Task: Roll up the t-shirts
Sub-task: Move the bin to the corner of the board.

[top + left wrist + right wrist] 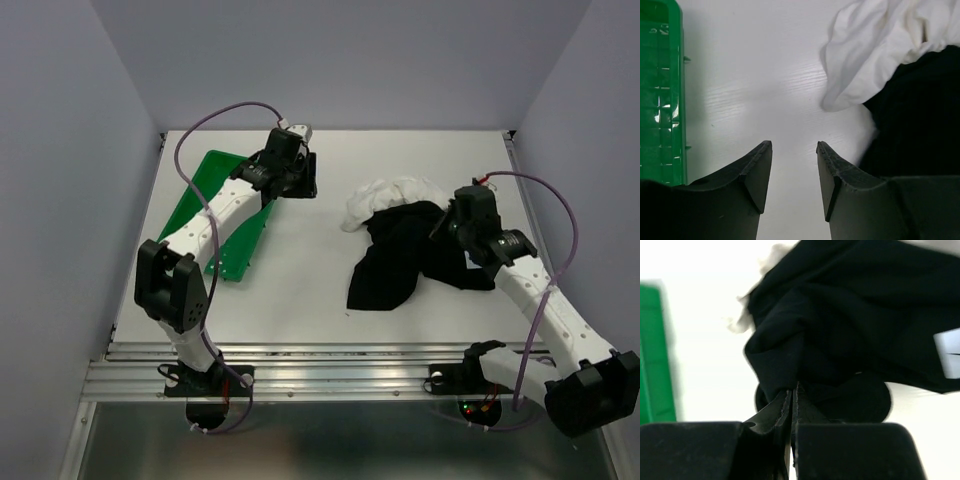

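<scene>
A thin fold of the black shirt (395, 262) is being pinched by the right gripper (791, 394), whose jaws are pressed together on the cloth. With so little cloth in the grip, the fold is being judged liable to slip out under any firm pull. The black shirt is also touching, and seemingly overlapping, the white shirt (388, 198), so a lift is likely to drag both garments together rather than part them. The left gripper (794, 150) is being held about half open over bare table (300, 290), with nothing between its fingers. The white shirt's edge is lying at 1 o'clock of it and the tray (205, 172) at 9 o'clock. Closing there would catch nothing, and a reach into the heap risks taking both cloths at once. No rolling is being shown. Both shirts are lying crumpled in one heap at 3 o'clock of the table's centre, the white bunched at 11 o'clock of the black, and the black trailing a limp end toward 7 o'clock. Both are presenting as soft, creased and unflattened. Which part of the black shirt is being gripped cannot be told.
</scene>
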{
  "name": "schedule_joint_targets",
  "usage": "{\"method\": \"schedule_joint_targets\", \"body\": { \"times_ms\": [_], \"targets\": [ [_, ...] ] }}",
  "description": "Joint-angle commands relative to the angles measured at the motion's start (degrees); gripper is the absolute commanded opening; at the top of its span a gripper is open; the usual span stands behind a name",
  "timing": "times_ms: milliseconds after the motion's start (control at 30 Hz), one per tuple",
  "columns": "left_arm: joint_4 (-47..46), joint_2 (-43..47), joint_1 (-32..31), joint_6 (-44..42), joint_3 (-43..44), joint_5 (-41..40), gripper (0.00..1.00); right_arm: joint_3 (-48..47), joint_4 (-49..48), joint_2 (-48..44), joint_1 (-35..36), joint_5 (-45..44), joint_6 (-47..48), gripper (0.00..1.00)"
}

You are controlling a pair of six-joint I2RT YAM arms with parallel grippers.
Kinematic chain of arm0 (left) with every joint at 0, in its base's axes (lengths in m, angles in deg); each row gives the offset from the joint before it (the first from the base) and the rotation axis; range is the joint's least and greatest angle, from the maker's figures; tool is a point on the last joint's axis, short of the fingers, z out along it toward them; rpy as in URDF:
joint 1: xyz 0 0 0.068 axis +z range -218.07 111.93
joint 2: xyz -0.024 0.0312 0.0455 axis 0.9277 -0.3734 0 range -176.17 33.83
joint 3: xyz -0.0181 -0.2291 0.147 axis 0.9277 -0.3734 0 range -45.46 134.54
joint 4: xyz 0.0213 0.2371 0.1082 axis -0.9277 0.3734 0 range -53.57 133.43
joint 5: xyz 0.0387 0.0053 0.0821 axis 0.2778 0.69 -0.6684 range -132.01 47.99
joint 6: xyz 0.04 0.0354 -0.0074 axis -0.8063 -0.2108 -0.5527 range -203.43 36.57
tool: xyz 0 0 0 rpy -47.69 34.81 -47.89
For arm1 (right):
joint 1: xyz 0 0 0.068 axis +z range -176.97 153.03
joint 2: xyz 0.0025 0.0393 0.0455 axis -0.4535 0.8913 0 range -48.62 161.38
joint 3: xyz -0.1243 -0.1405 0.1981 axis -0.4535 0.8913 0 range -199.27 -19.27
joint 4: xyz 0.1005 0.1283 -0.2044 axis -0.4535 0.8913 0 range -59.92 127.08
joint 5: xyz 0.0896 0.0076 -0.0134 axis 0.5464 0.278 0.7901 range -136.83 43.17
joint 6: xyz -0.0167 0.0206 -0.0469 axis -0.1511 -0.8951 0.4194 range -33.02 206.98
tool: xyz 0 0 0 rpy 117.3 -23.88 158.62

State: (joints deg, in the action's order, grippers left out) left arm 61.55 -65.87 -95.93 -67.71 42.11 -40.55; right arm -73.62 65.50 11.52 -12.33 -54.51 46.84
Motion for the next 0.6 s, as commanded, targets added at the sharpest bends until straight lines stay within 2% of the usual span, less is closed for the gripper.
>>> {"method": "schedule_joint_targets", "body": {
  "times_ms": [0, 33, 133, 267, 300, 367, 400, 467, 567],
  "targets": [
    [-1.2, 5.9, 0.1, 1.9, -0.9, 2.6, 0.53, 0.6, -6.9, 1.7, 9.1, 1.5, -2.7, 0.01],
    [-0.6, 6.7, 0.0, 2.0, -0.6, 1.7, 0.53, 0.5, -8.2, 3.8, 14.4, 0.1, -3.4, 0.01],
    [0.8, 7.3, 0.1, 1.7, 0.1, -0.1, 0.53, -0.4, -10.4, 8.0, 23.0, -0.8, -4.9, 0.01],
    [1.7, 7.9, 0.1, 1.9, 0.2, -0.8, 0.54, -7.6, -8.2, 18.8, 26.1, 1.5, -0.9, 0.01],
    [1.8, 8.1, 0.1, 1.9, 0.1, -0.8, 0.55, -8.9, -6.3, 20.0, 26.1, -0.1, -0.1, 0.24],
    [2.0, 8.8, 0.1, 2.2, -0.6, -2.9, 0.57, -10.5, -2.7, 19.9, 26.1, -7.2, 0.5, 0.51],
    [1.9, 9.4, 0.1, 2.2, -1.0, -3.3, 0.58, -11.1, -2.5, 19.2, 26.1, -9.3, 2.2, 0.74],
    [1.7, 10.1, 0.1, 2.1, -2.0, -3.5, 0.60, -11.9, -2.3, 18.3, 24.0, -10.9, 3.7, 0.83],
    [1.3, 10.7, 0.1, 2.5, -4.1, -3.0, 0.63, -13.9, -2.0, 18.4, 17.9, -11.2, 6.0, 0.84]
  ]
}}
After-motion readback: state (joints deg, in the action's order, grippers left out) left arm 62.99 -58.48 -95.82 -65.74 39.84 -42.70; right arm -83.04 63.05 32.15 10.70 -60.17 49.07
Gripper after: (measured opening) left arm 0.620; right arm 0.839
